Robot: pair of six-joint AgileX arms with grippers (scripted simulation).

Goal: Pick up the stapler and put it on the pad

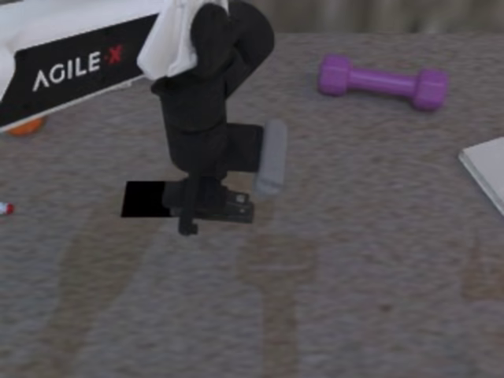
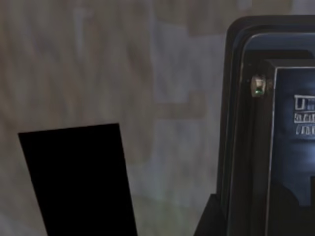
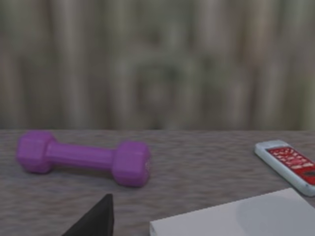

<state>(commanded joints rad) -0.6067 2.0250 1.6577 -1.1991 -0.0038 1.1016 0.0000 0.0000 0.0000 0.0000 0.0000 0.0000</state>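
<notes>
Above pad (image 1: 143, 198) right edge, left claw (image 1: 206, 206) clamps stapler (image 1: 236, 206)

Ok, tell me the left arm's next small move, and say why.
Probably lower a little and release. In the top view the left gripper holds the stapler over the right end of the pad. In the left wrist view the stapler lies beside the pad, so nudging toward its middle first may help.
</notes>
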